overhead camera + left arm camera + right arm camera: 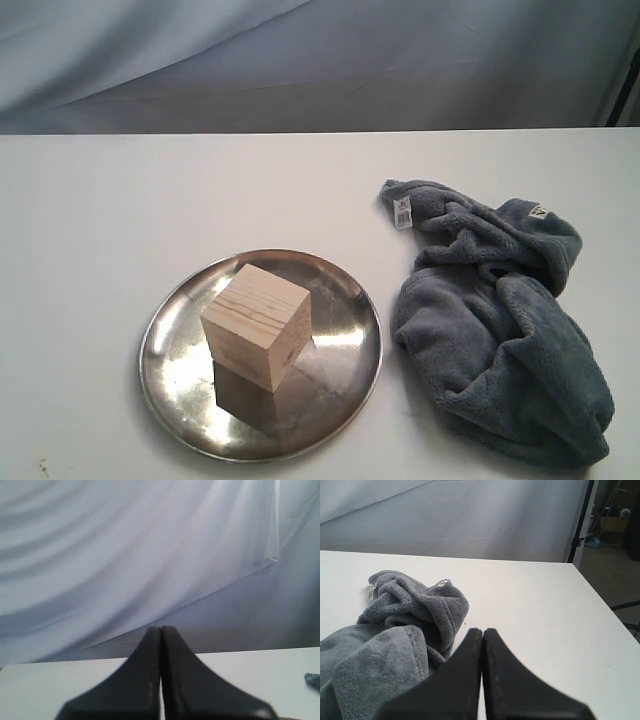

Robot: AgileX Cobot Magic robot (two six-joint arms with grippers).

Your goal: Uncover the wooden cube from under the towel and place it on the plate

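Steel shines closest to the camera in the exterior view: a round plate [175, 372] lies on the white table [90, 220] near its front edge. The wooden block [257, 322] stands on the plate, about in the middle and a little toward 12 o'clock. One corner is turned to the camera, and its dark reflection shows in the metal at its 6 o'clock side. Nothing covers it.

At 3 o'clock from the plate, just beside its rim with a thin strip of table between them, the blue-grey towel [500, 330] lies bunched in a loose heap. A small white tag [403, 212] hangs from its 11 o'clock corner. Farther back the table runs to a straight edge. Behind that hangs a pale grey-blue cloth backdrop [300, 60].

In the left wrist view the left gripper [161, 632] has its two black fingers pressed flat together, with nothing between them. Past the tips lie bare table and then folds of backdrop.

In the right wrist view the right gripper [482, 632] is likewise clenched on nothing. The towel lies crumpled on the table well below its tips. Cloth and fingers do not touch. Bare table stretches beyond to the backdrop.
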